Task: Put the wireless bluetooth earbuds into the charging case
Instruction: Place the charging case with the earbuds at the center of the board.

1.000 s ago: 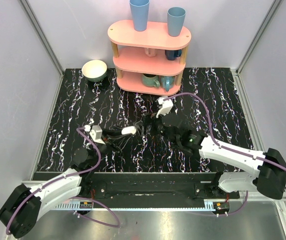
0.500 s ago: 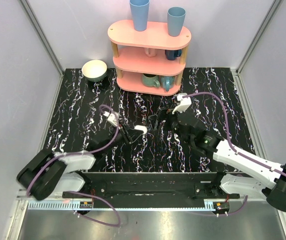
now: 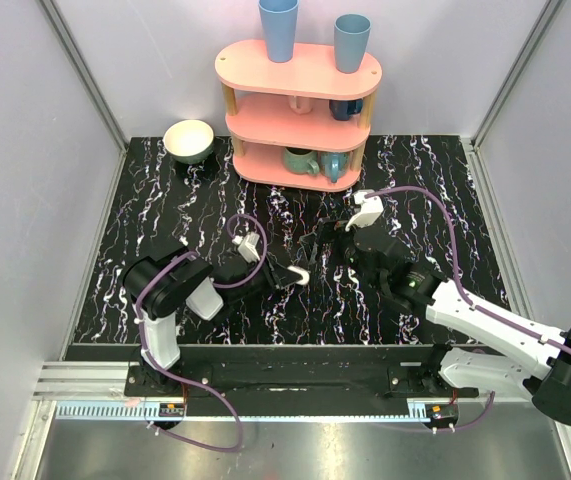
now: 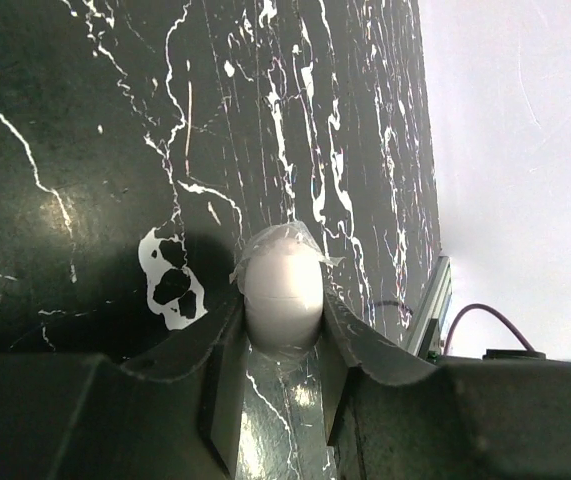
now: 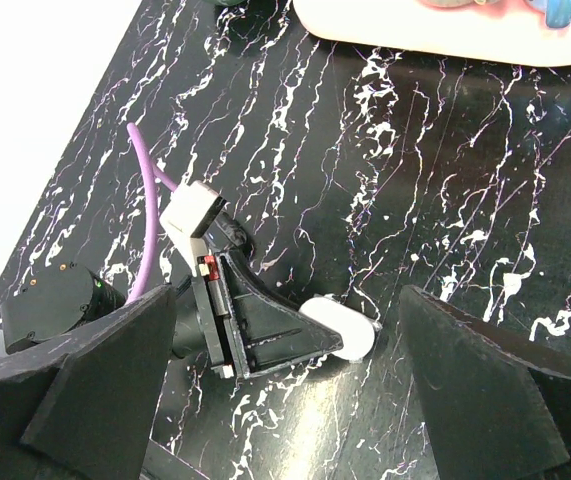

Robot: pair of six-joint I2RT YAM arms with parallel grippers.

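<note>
The charging case [image 4: 283, 288], a small white oval pebble, sits pinched between the dark fingers [image 4: 221, 345] of my left gripper [image 4: 283, 300], which is shut on it low over the black marble table. From above, the case [image 3: 302, 276] is near the table's middle, at the tip of the left gripper [image 3: 291, 272]. My right gripper [image 3: 321, 245] hovers just behind and to the right of it, wide open. In the right wrist view the case [image 5: 351, 329] and the left gripper [image 5: 265, 330] lie between the spread jaws of the right gripper [image 5: 290, 335]. The earbuds are out of view.
A pink three-tier shelf [image 3: 298, 108] with blue and teal cups stands at the back centre. A pale bowl [image 3: 188, 140] is at the back left. Grey walls close in the left, right and back sides. Purple cables trail from both arms.
My left arm has swung in from the left, carrying the case to the right and nearer the front edge. The right gripper drew back to the right, then held still and open.
</note>
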